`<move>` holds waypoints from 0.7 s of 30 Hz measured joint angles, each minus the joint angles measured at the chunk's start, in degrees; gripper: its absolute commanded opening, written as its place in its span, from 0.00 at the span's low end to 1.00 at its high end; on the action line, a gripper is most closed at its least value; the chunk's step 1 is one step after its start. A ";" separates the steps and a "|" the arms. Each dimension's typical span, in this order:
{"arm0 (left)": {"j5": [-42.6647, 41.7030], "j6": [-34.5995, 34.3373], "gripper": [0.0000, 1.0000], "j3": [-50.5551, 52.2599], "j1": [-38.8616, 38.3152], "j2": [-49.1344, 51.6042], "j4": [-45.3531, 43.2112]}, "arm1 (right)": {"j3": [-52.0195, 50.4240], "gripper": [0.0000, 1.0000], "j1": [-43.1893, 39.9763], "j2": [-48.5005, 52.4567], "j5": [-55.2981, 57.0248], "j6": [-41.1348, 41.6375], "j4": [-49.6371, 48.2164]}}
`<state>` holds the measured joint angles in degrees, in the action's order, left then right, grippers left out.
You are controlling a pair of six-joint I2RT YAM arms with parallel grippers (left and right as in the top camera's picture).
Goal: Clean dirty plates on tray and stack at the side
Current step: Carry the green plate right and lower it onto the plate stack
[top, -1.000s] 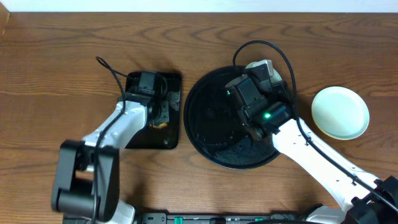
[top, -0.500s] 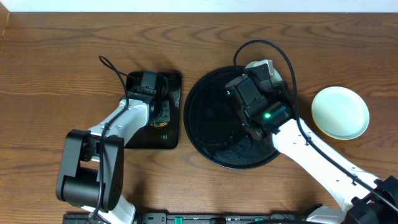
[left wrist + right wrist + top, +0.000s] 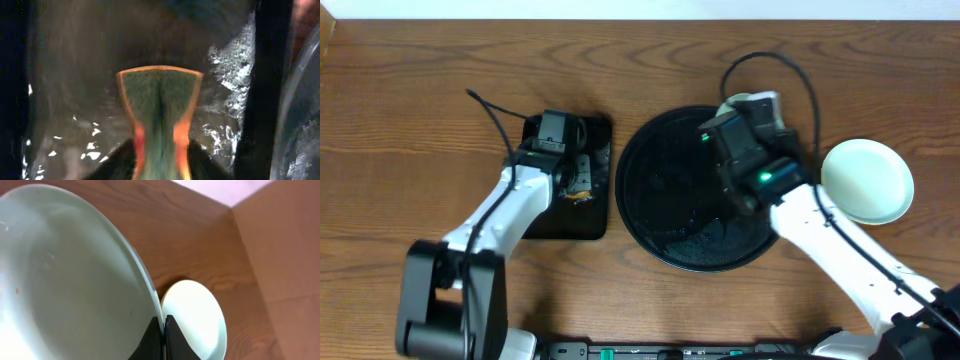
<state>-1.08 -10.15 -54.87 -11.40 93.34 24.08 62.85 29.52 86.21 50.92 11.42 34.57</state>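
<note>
My right gripper [image 3: 752,106] is shut on the rim of a pale mint-blue plate [image 3: 65,280], holding it tilted on edge above the far right rim of the round black tray [image 3: 665,190]. In the right wrist view the fingers [image 3: 156,335] pinch the rim. Another pale plate [image 3: 867,180] lies on the wood to the right of the tray, and it also shows in the right wrist view [image 3: 192,315]. My left gripper [image 3: 577,182] is opening around a green sponge with orange edges [image 3: 160,110] over the rectangular tray. No plate shows lying on the round tray.
The small rectangular black tray [image 3: 555,220] lies left of the round tray, and its surface is wet [image 3: 70,100]. Water drops shine on the round tray's near part [image 3: 705,240]. A cable loops over each arm. The wall edge runs along the back.
My right gripper has moved slightly right with the mint plate, closer to the plate on the table. My left gripper shifted slightly over the rectangular tray.
</note>
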 measured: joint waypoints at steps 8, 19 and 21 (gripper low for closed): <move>-0.04 -0.31 0.58 0.00 0.02 -0.68 1.86 | 0.00 0.01 -16.11 -7.32 -12.44 3.32 1.29; -0.04 -0.28 0.59 0.02 0.00 -4.20 5.55 | 0.00 0.01 -44.06 -8.48 -29.62 4.59 5.62; -0.02 -0.28 0.59 0.02 0.02 -5.70 6.36 | 0.00 0.01 -48.26 -7.93 -32.44 4.70 5.90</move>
<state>-1.10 -10.44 -54.85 -11.38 87.64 30.44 62.85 -18.74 78.28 18.48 16.12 40.47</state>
